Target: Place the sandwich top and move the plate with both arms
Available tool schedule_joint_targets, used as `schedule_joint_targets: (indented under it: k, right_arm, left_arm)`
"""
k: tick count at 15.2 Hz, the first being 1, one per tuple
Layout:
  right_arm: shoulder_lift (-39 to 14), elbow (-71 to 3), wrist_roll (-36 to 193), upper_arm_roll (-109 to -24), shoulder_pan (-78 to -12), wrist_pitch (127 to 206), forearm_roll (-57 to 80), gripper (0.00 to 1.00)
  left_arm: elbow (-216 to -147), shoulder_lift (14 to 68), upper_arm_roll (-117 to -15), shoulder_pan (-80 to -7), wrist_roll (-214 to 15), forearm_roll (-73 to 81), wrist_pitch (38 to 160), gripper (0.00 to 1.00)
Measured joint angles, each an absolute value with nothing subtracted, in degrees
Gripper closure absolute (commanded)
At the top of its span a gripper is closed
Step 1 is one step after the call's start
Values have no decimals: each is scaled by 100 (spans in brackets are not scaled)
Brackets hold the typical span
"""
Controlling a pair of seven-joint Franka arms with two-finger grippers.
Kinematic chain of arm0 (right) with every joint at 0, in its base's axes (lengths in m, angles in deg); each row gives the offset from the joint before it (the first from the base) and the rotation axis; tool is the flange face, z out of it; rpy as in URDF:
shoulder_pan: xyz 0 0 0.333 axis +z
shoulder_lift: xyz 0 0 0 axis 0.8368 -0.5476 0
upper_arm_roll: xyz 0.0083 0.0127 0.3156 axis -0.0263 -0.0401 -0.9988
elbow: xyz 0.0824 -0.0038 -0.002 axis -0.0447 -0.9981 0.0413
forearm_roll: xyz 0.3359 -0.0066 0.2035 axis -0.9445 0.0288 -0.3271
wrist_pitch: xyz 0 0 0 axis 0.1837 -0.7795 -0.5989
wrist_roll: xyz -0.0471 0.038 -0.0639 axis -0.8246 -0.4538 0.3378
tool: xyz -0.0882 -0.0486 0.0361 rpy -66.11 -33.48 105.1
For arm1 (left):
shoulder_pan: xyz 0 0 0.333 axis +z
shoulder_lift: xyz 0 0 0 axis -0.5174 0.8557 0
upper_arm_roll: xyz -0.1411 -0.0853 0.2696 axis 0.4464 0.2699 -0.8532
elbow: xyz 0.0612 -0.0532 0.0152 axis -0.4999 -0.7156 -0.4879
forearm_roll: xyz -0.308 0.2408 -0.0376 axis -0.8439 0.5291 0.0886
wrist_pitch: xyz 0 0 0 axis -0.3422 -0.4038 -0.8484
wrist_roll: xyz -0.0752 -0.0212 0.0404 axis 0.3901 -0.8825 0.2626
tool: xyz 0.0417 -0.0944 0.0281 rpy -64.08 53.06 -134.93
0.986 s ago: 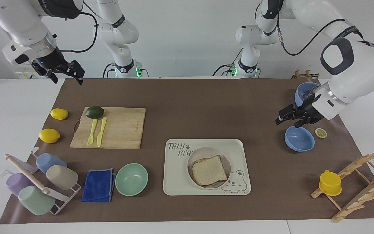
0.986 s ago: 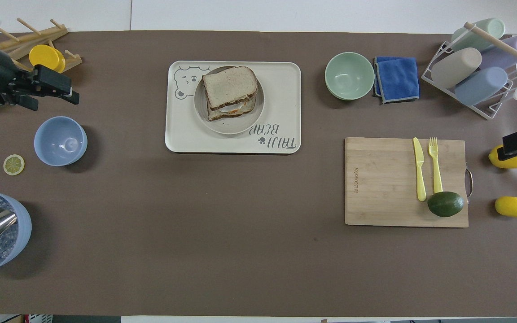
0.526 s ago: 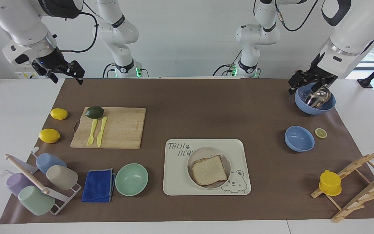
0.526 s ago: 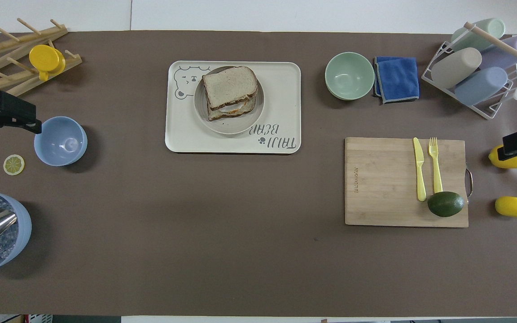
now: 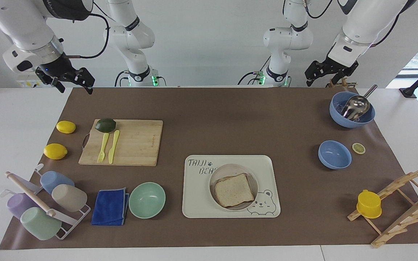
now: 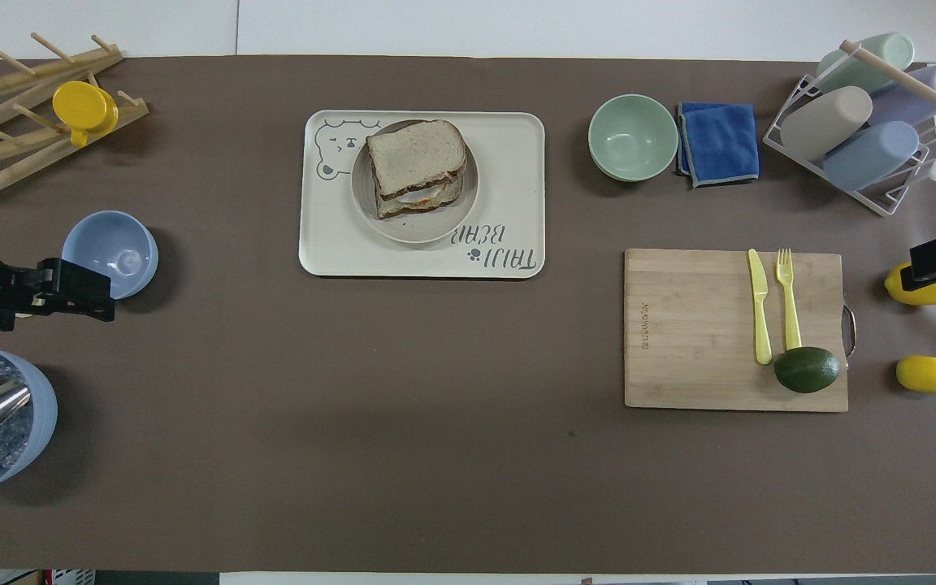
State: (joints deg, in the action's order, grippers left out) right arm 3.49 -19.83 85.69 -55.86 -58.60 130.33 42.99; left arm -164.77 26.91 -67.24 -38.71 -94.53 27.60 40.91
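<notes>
The bread top [image 5: 233, 189] sits on the plate [image 5: 216, 179]. Both grippers, left [image 5: 324, 73] and right [image 5: 72, 82], hang spread and empty; I'd bring them down level at opposite rims.

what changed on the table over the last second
Only the left gripper moved: from high over the table it rose and drew back toward the robots, stopping short of the big blue bowl with the scoop, open and empty throughout. The right gripper stayed waiting, open. The sandwich top stayed on the plate on the bear tray.
</notes>
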Motion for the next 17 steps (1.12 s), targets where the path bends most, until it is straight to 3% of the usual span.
schedule_joint_targets:
  k: [8,17]
  right_arm:
    - [349,-1983,8569,-5585,-5860,13033,4299,0]
    - [349,-1982,8569,-5586,-5860,13034,4299,0]
  left_arm:
    - [-16018,2852,-6683,-3795,-9397,2760,4038,0]
    - [-16125,2906,-6665,-3705,-9271,2754,4056,0]
